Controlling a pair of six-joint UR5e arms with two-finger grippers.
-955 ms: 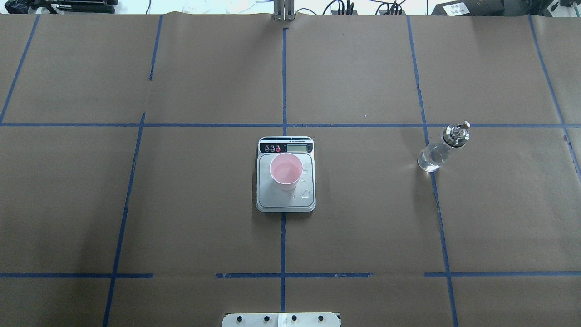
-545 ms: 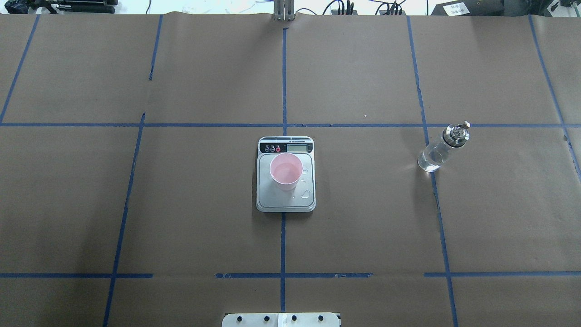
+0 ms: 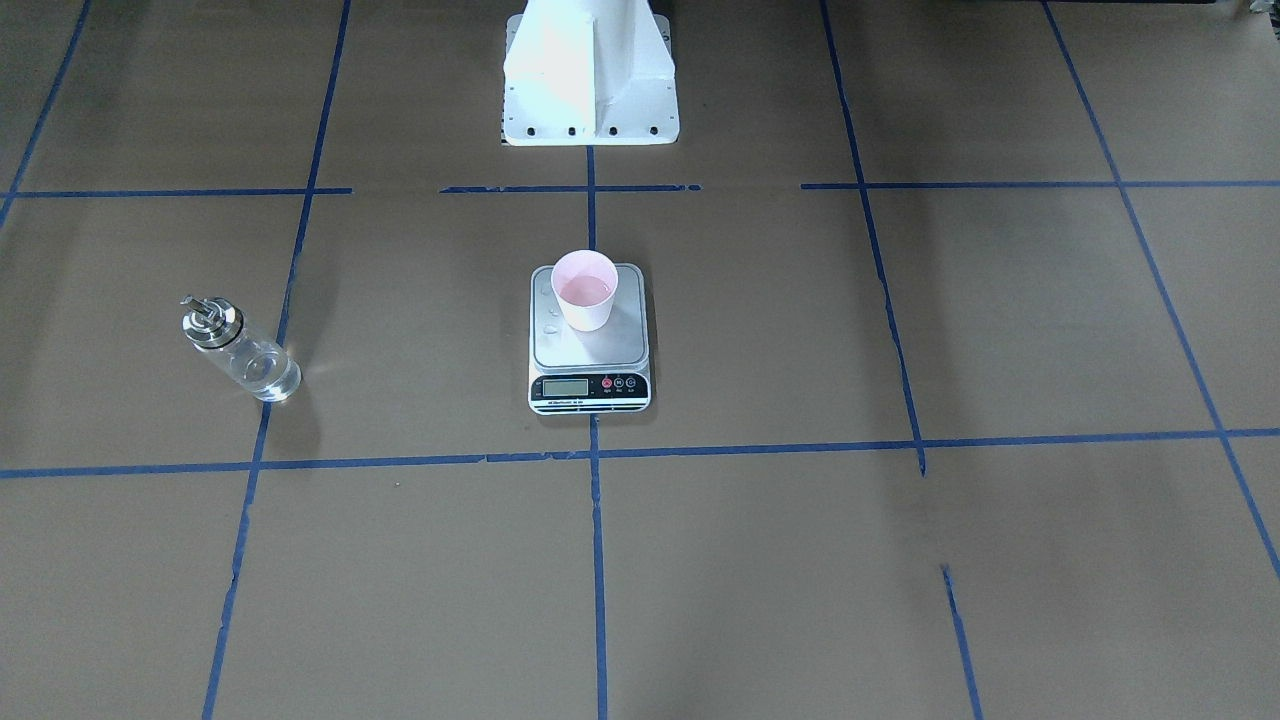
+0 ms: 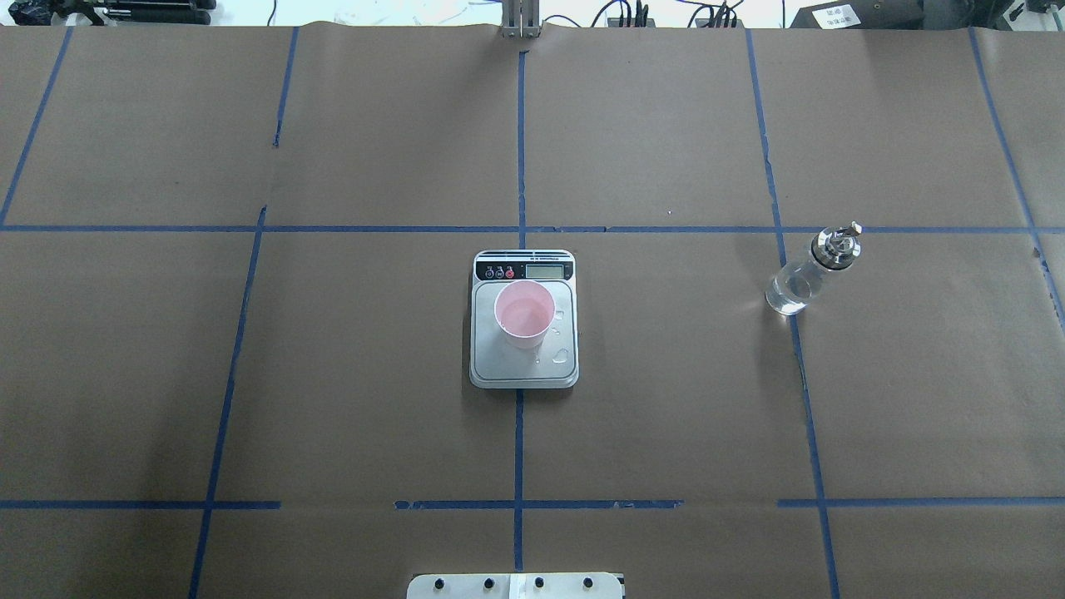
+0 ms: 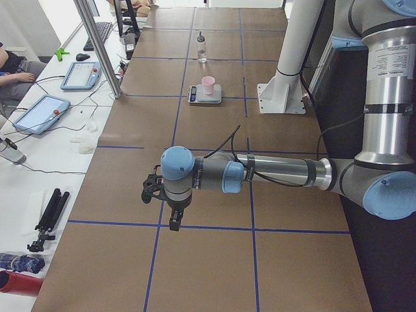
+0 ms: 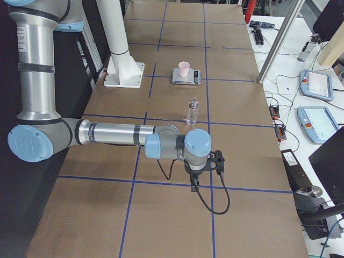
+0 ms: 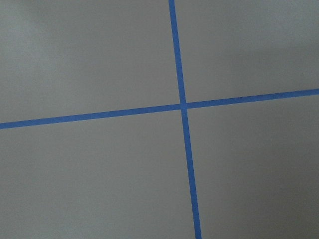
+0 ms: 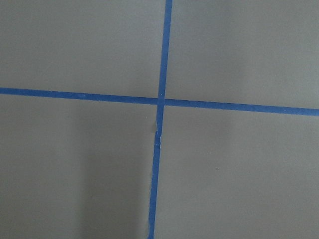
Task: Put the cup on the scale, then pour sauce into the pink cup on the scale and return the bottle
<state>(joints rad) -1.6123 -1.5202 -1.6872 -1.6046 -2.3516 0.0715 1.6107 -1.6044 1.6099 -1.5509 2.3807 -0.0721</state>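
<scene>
Cup, holding sauce, sat on the scale. In the overhead view the bottle stood upright at the scale's 3 o'clock, well apart. We saw the left gripper and right gripper far from all three, and we could not tell their finger spread. Blue tape gridded brown paper. Tablets lay on a side bench.

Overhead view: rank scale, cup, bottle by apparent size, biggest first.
1. scale: clearly largest.
2-3. bottle and cup: too close to rank. The bottle looks longer but slimmer, the cup wider and shorter.
</scene>
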